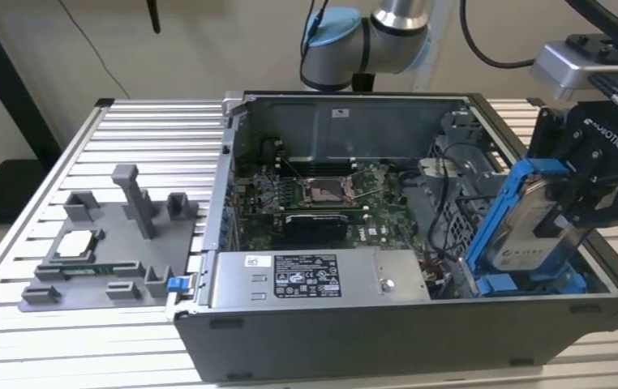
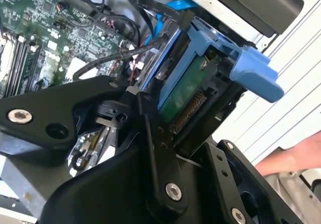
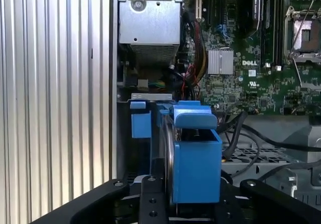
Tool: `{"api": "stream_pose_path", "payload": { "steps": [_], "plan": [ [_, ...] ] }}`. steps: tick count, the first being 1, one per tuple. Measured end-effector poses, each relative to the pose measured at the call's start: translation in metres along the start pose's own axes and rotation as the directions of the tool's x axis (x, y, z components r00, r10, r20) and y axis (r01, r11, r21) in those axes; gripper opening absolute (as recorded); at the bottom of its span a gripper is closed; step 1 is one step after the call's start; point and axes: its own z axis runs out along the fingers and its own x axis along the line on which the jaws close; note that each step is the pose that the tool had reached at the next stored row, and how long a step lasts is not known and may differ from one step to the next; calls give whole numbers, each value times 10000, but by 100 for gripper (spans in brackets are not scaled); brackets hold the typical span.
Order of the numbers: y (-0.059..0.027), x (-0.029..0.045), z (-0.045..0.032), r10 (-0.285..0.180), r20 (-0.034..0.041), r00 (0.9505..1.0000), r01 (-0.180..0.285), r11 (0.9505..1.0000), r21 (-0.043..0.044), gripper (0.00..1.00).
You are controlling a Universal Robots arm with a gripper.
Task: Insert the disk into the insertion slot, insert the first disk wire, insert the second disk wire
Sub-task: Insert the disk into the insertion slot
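The first step is under way and, by my judgement, not finished. The claw (image 1: 572, 212) is clamped on the disk (image 1: 528, 231), its black fingers (image 2: 155, 148) pressed against the drive's two faces. It holds the disk on edge and leaning, at the exterior view's right end of the open computer case (image 1: 396, 344). The blue carrier bracket (image 3: 196, 158) frames the drive. Its lower end sits low among the blue parts by the case wall, at the mouth of the insertion slot, whose perforated grey metal (image 3: 253, 156) lies just beside it. How deep it has gone I cannot tell, but the disk stands tilted, not seated flat. The drive's connector edge (image 2: 188, 113) looks bare in the second wrist view, and black cables (image 2: 115, 53) lie loose over the motherboard (image 1: 331, 198). So both disk wires appear to be left to do. As for writing, white lettering runs along the claw's body. The disk carries a white label, and a black-and-white sticker covers the grey power-supply box (image 1: 320, 279). The board also bears small white print, and I leave all of it unread. On the slatted table (image 1: 157, 130) a grey fixture tray (image 1: 104, 247) stands right beside the case.
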Motion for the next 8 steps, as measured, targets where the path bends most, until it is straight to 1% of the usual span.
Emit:
{"api": "stream_pose_path", "payload": {
  "steps": [7,8],
  "plan": [
    [-11,14,27,-1,7,10000,1,10000,0,0],
    [-14,14,31,-6,20,10000,6,10000,6,0]
  ]
}}
